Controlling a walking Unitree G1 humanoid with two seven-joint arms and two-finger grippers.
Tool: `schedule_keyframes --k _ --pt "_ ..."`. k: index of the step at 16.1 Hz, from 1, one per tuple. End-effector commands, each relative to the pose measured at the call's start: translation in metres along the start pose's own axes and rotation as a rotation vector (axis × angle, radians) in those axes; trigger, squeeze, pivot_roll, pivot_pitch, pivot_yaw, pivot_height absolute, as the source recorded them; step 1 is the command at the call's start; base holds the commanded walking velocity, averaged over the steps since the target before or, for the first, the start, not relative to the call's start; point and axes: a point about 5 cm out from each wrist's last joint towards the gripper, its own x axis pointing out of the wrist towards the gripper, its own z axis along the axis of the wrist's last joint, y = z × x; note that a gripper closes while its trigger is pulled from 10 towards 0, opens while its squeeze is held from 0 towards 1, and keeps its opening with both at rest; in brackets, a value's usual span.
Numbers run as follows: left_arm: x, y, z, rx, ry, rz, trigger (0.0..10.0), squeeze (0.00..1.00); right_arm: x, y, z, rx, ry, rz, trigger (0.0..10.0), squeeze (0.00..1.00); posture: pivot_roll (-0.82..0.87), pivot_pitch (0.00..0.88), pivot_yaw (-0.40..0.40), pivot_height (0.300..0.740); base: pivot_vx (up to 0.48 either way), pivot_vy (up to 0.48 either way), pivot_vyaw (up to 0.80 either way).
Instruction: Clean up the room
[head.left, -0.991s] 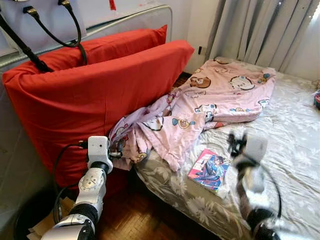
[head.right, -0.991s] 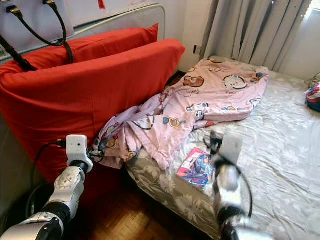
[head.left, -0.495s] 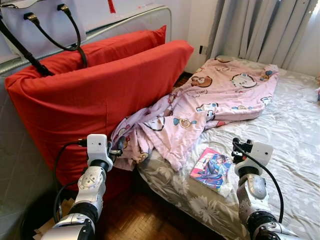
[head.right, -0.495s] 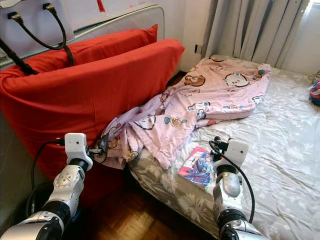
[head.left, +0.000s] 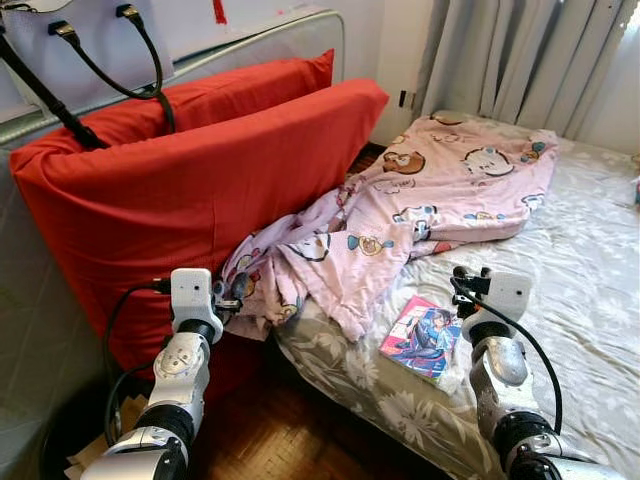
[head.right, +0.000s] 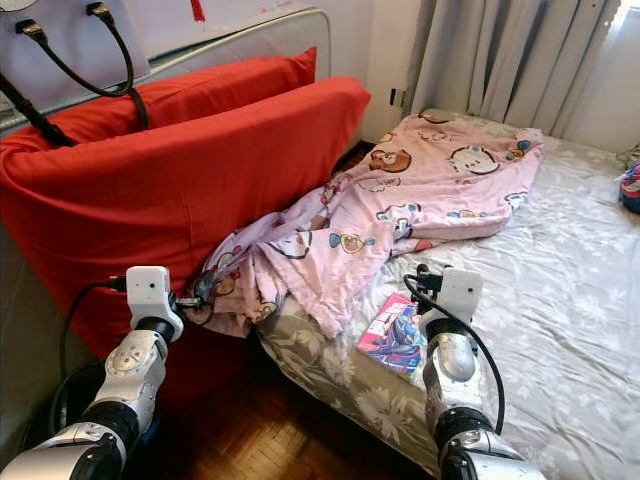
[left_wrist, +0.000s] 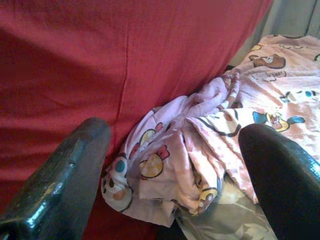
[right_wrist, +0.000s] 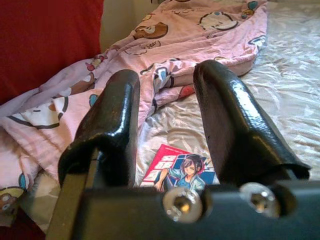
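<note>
A pink cartoon-print blanket (head.left: 430, 195) lies crumpled across the bed and spills off its near corner. My left gripper (head.left: 232, 297) is open and level with that hanging bunch; in the left wrist view the bunched blanket (left_wrist: 172, 160) lies ahead between the two spread fingers (left_wrist: 60, 180), apart from them. A comic book (head.left: 420, 338) lies flat on the bed near its edge. My right gripper (head.left: 462, 285) hovers open just above and right of the book, and the right wrist view has the book (right_wrist: 182, 172) below its fingers (right_wrist: 112, 120).
Two big red cushions (head.left: 190, 190) lean against the wall on the left, with a bag's black handles (head.left: 110, 70) above them. The grey floral bed sheet (head.left: 585, 270) stretches right toward curtains (head.left: 540, 60). Wooden floor (head.left: 270, 430) shows between me and the bed.
My right arm, blurred in motion a second ago, has settled and shifted slightly left toward the book. The left gripper stays beside the hanging blanket.
</note>
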Motion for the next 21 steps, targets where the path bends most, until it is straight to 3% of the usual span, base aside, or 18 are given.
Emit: schedule_keyframes --k 1,10,13,21 --pt "0.0037 0.0033 0.0055 -0.016 -0.012 0.019 10.0 0.0 0.0023 0.0 0.0018 -0.002 0.009 0.0 10.0 0.0 -0.01 0.0 -0.031 0.731 0.0 0.0 0.0" --pt "0.0071 0.0007 0.0083 -0.046 -0.006 0.005 10.0 0.0 -0.0006 0.0038 -0.0027 -0.002 0.019 0.005 10.0 0.0 -0.01 0.0 -0.031 0.717 0.0 0.0 0.0" --pt "0.0074 0.0008 0.0086 -0.044 -0.005 0.004 10.0 0.0 -0.0004 0.0053 -0.0047 -0.006 0.039 0.01 10.0 0.0 -0.01 0.0 -0.031 0.693 0.0 0.0 0.0" --pt "0.0084 0.0008 0.0106 -0.039 -0.013 0.004 10.0 0.0 -0.0016 0.0042 -0.0024 0.004 0.004 0.009 10.0 0.0 -0.01 0.0 -0.031 0.693 0.0 0.0 0.0"
